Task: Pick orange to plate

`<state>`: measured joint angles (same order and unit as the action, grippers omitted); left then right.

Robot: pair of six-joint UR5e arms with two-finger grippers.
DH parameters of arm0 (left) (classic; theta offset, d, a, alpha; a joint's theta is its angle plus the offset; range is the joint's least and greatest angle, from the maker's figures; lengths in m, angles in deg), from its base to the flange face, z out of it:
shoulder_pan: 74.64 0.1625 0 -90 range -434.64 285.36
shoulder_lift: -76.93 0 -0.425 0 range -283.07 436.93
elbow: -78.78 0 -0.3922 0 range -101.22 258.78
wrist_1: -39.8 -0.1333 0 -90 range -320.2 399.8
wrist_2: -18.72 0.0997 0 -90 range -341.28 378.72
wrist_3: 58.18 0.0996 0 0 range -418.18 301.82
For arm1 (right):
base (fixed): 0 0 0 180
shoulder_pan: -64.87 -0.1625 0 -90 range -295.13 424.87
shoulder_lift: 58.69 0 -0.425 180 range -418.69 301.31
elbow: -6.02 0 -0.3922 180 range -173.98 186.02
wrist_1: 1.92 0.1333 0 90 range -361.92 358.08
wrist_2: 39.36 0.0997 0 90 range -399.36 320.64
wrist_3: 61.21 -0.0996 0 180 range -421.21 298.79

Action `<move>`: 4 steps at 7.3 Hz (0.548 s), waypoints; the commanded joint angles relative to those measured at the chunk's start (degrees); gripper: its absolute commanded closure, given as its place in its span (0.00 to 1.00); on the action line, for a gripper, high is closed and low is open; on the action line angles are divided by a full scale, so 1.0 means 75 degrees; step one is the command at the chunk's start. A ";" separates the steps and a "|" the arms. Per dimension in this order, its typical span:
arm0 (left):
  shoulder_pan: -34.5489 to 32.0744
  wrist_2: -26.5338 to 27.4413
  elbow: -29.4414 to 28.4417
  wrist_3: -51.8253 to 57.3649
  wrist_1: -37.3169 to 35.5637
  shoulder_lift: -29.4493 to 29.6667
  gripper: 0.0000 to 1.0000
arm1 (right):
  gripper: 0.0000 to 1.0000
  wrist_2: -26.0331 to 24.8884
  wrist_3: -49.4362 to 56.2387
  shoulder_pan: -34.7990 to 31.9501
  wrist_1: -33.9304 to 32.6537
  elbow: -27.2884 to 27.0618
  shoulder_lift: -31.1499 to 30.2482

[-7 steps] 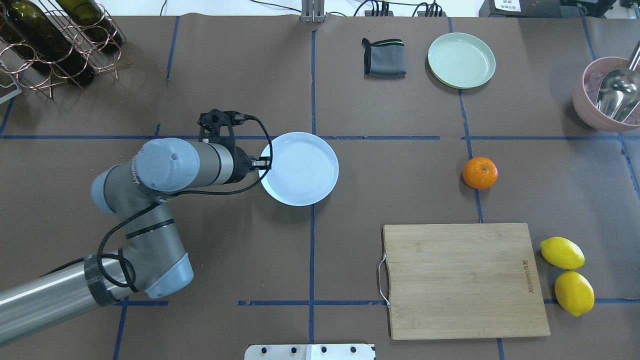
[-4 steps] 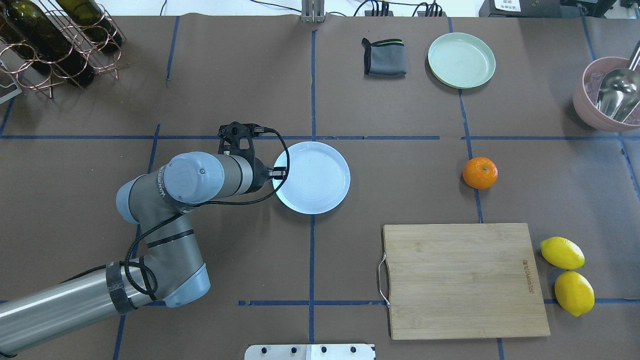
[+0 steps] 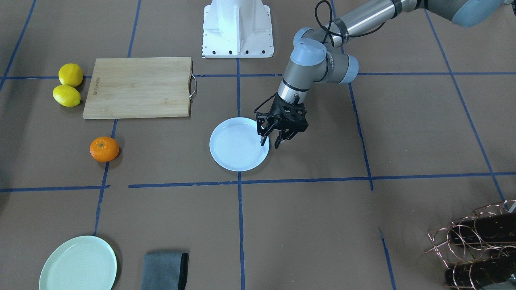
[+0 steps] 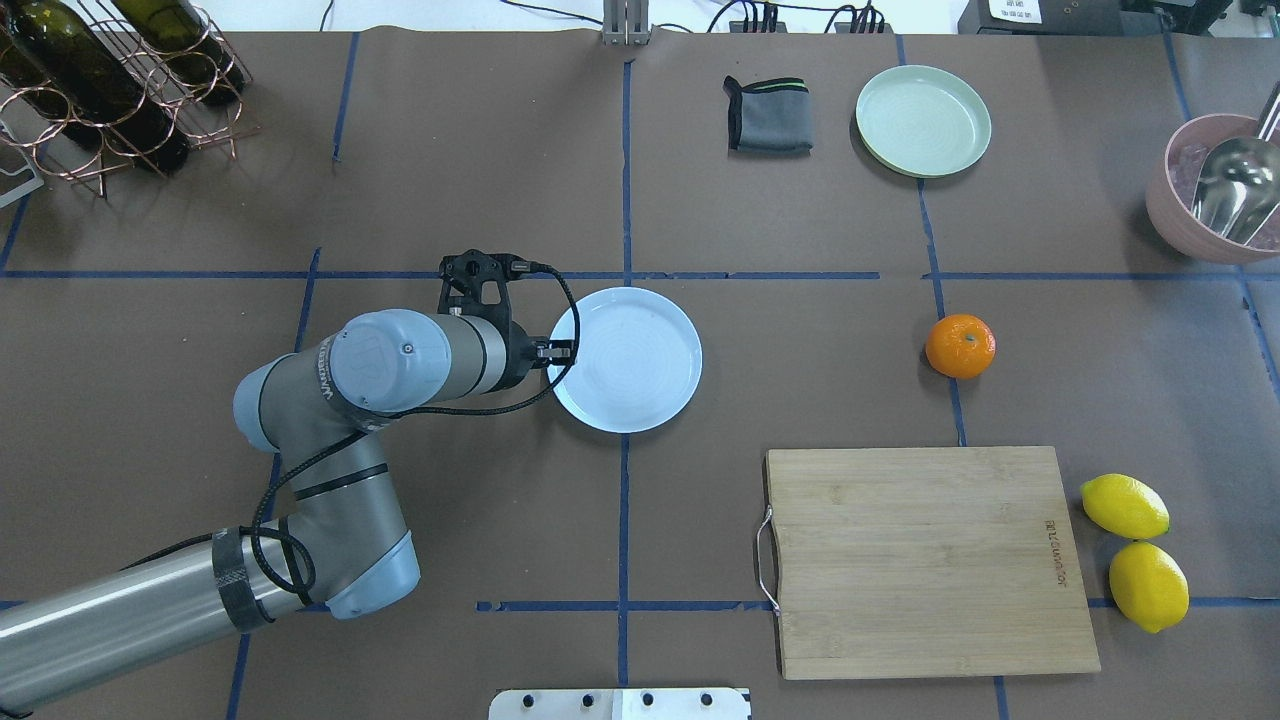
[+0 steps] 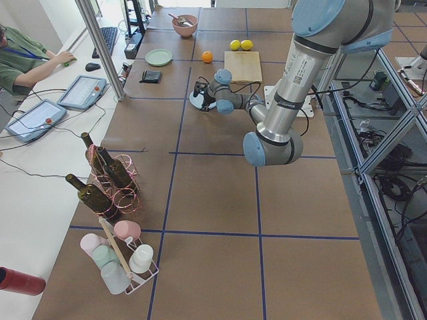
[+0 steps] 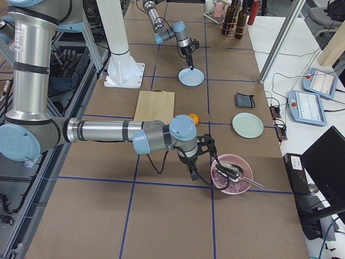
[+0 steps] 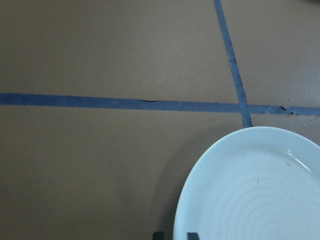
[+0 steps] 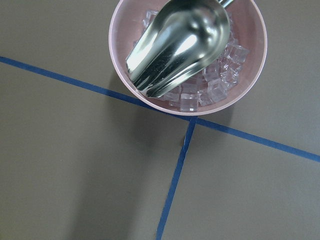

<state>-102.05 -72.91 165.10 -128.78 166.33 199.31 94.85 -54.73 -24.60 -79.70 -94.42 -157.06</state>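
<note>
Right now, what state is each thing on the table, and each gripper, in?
orange: on the table, untouched, apart from the plate.
plate: flat on the table, empty.
left gripper: open, astride the plate's rim.
right gripper: beside the pink bowl; open or shut, cannot tell.
pink bowl: holds ice and a metal scoop.
green plate: empty.
cutting board: bare.

Pale wooden cutting board point(image 4: 930, 560), lower right of overhead frame: burnt-in mark, unreadable. Grey left arm joint point(image 4: 375, 365), centre-left: printed lettering, illegible.
</note>
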 commanded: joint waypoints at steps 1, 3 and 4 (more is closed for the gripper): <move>-0.0560 -0.0367 0.0697 0.1493 -0.0972 -0.0192 0.00 | 0.00 0.0000 0.0002 0.0000 0.0000 0.0010 0.0003; -0.2066 -0.1872 0.2160 0.3589 -0.2474 -0.0799 0.00 | 0.00 0.0000 -0.0044 0.0000 0.0000 0.0022 0.0038; -0.3131 -0.2914 0.2596 0.4239 -0.2527 -0.1533 0.00 | 0.00 0.0011 -0.0091 0.0000 0.0000 0.0022 0.0050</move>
<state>-116.37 -85.81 179.42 -104.92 150.28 193.19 94.86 -55.04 -24.60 -79.70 -94.26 -156.85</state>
